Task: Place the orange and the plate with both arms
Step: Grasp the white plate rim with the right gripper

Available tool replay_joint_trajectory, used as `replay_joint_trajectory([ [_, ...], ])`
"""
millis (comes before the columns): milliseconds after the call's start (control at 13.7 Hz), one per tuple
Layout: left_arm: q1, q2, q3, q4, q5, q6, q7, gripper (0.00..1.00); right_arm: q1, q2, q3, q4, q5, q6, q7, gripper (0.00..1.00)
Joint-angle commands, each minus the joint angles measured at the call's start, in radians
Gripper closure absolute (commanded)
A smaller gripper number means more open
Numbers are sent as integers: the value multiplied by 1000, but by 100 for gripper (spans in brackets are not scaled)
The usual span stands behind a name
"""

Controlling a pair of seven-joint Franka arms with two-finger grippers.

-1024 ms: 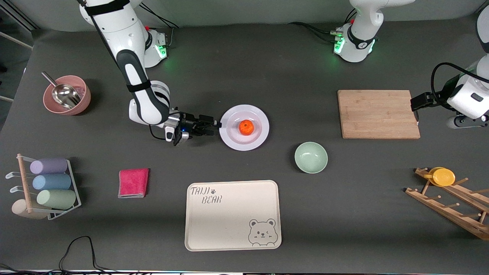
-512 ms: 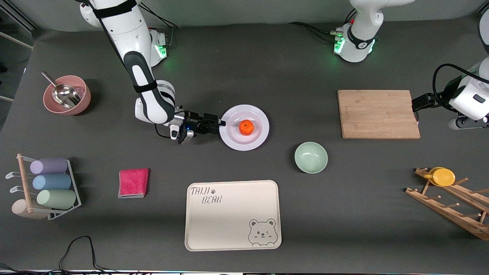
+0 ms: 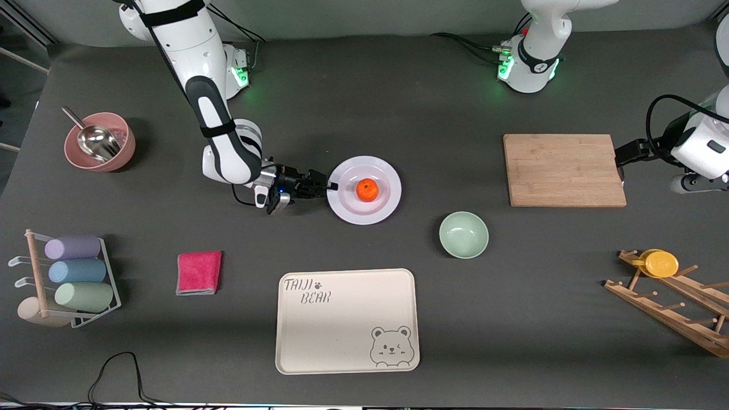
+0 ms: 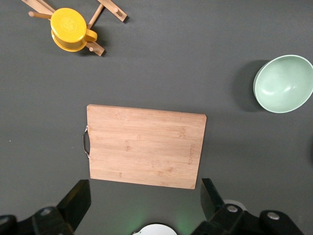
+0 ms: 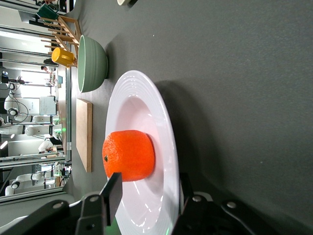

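The orange (image 3: pixel 368 189) sits in the middle of the white plate (image 3: pixel 364 216) at the table's centre. My right gripper (image 3: pixel 329 186) lies low at the plate's edge on the right arm's side. It is open, with its jaws straddling the rim. In the right wrist view the gripper (image 5: pixel 149 188) has one finger over the plate (image 5: pixel 142 103) close to the orange (image 5: pixel 128 155) and the other outside the rim. My left gripper (image 3: pixel 623 156) waits high over the end of the cutting board, open and empty (image 4: pixel 145 196).
A wooden cutting board (image 3: pixel 564 169) lies toward the left arm's end. A pale green bowl (image 3: pixel 463 234) and a beige bear tray (image 3: pixel 347 322) lie nearer the camera than the plate. A pink cloth (image 3: pixel 198 273), a pink bowl with a scoop (image 3: pixel 99 142) and a cup rack (image 3: pixel 68 273) are at the right arm's end.
My right gripper has slid toward the plate until its fingers reach the rim. The left arm has shifted slightly. Plate and orange have not moved.
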Motion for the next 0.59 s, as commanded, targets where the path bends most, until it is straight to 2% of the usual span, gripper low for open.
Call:
replay_joint_trajectory([
  [0,10,2,-6,17,-12,-3,13,0,20,10,-8,2,37,-1,-35,46],
  [220,12,1,-5,22,-12,-5,13,0,19,24,-8,5,43,-3,-57,46],
  [366,10,1,7,30,-13,-6,10,0,39,32,-5,5,112,-3,-98,47],
  [512,10,1,15,30,-16,-6,11,0,59,32,-5,7,126,-3,-95,75],
])
